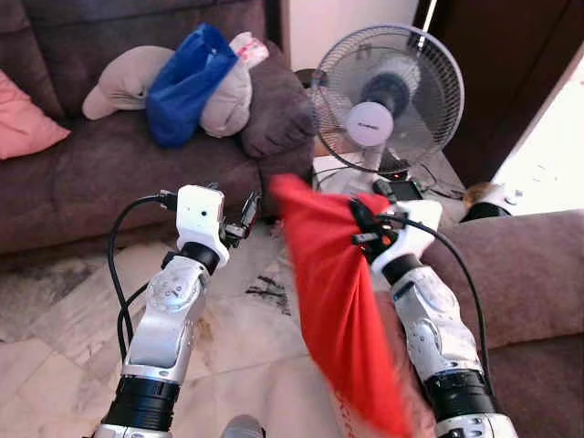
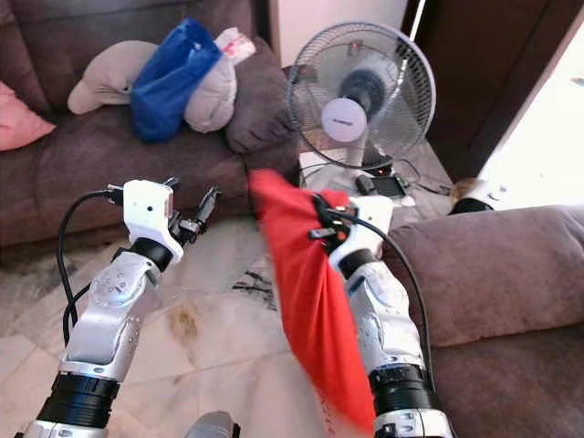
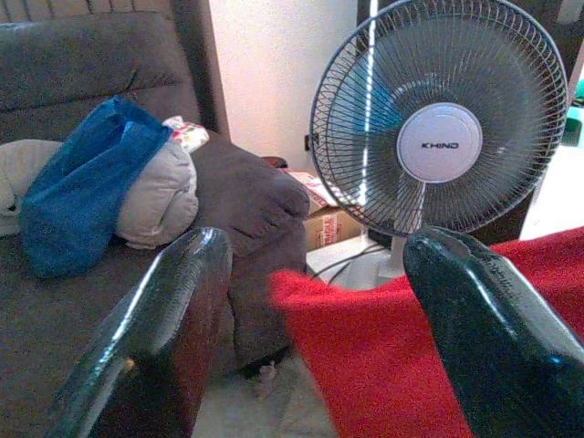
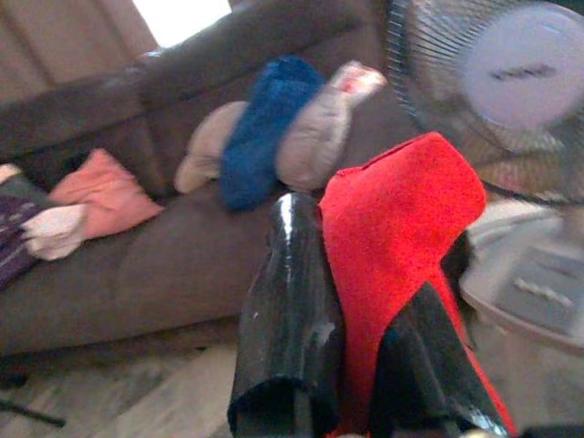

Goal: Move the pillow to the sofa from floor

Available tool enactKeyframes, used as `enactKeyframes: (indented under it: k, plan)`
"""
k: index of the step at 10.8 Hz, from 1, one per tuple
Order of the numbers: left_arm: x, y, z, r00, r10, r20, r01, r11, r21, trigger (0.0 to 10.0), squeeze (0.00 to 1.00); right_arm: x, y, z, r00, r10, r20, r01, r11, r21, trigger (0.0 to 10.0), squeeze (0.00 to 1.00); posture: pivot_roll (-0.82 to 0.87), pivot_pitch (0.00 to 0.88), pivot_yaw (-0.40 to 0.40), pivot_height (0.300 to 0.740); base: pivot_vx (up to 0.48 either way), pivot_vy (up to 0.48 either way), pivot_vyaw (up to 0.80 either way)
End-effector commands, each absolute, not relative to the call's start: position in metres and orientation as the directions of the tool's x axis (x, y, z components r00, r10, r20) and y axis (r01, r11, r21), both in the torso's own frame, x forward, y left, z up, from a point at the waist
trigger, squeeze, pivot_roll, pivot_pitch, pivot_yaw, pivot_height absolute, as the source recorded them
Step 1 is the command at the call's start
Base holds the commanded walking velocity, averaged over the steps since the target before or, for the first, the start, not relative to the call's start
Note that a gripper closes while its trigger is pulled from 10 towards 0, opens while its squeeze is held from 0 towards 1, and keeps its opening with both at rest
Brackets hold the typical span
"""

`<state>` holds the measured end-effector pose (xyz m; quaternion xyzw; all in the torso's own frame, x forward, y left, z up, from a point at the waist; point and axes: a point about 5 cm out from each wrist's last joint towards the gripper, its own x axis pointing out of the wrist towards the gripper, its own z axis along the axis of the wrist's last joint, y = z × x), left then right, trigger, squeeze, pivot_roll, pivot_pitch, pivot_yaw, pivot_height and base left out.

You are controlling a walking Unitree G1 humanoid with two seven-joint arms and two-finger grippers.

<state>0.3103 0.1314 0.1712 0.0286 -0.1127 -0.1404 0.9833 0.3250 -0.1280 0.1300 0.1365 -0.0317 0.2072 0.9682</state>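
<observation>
Brown sofa point(image 1: 137, 173) fills the upper left of the head frames, its seat already carrying a blue bag point(image 1: 187, 82) slumped over a beige cushion point(image 1: 128, 78), with a pink cushion point(image 1: 23, 123) at the far left edge. A standing fan point(image 1: 388, 96) sits in the upper right, and pale marble floor point(image 1: 237, 338) runs between me and the seat.

The red pillow point(image 1: 338, 301) is off the floor: it hangs in the centre right of the frame from my right hand point(image 1: 365, 224), drooping down alongside that forearm. In the right wrist view the two black fingers point(image 4: 287, 319) are pinched nearly together on the pillow's upper corner, red fabric squeezed between them. It looks like a thin corner grip, so I judge it could slip if I swing hard.

My left hand point(image 1: 239, 224) is raised at centre left, fingers point(image 3: 155, 338) spread wide and holding nothing; the pillow's edge shows between them in the left wrist view, but I can't tell that it touches either one.

The step in hand, as I read it, is the carry. I'd move slowly, keep the right hand high so the hanging end clears the floor and the fan, and aim for the bare seat left of the bag. I'd release only once the pillow's weight rests on the cushion.
</observation>
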Motion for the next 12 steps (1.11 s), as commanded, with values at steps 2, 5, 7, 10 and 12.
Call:
enactKeyframes:
  k: [2, 5, 7, 10, 12]
  plan:
    - [0.312, 0.130, 0.177, 0.929, -0.293, 0.226, 0.280, 0.956, 0.090, 10.0, 0.00, 0.336, -0.149, 0.157, 0.944, 0.243, 0.221, -0.290, 0.933, 0.213, 10.0, 0.00, 0.13, 0.000, 0.016, 0.740, 0.000, 0.000, 0.00]
    - [0.312, 0.133, 0.173, 0.935, -0.287, 0.210, 0.279, 0.958, 0.067, 10.0, 0.00, 0.338, -0.204, 0.138, 0.991, -0.108, 0.085, 0.090, 0.978, 0.187, 10.0, 0.00, 0.13, 0.000, 0.020, 0.740, 0.000, 0.000, 0.00]
    - [0.307, 0.132, 0.166, 0.939, -0.291, 0.186, 0.286, 0.957, 0.050, 10.0, 0.00, 0.334, -0.225, 0.124, 0.966, -0.259, -0.002, 0.258, 0.960, 0.108, 10.0, 0.00, 0.13, 0.000, 0.020, 0.740, 0.000, 0.000, 0.00]
    - [0.306, 0.144, 0.157, 0.964, -0.216, 0.156, 0.227, 0.972, -0.057, 10.0, 0.00, 0.330, -0.230, 0.109, 0.938, -0.339, -0.079, 0.340, 0.941, 0.001, 10.0, 0.00, 0.13, 0.000, 0.009, 0.740, 0.000, 0.000, 0.00]
    - [0.307, 0.147, 0.158, 0.966, -0.209, 0.153, 0.219, 0.974, -0.057, 10.0, 0.00, 0.334, -0.221, 0.114, 0.964, -0.258, -0.059, 0.263, 0.959, 0.103, 10.0, 0.00, 0.13, 0.000, 0.006, 0.740, 0.000, 0.000, 0.00]
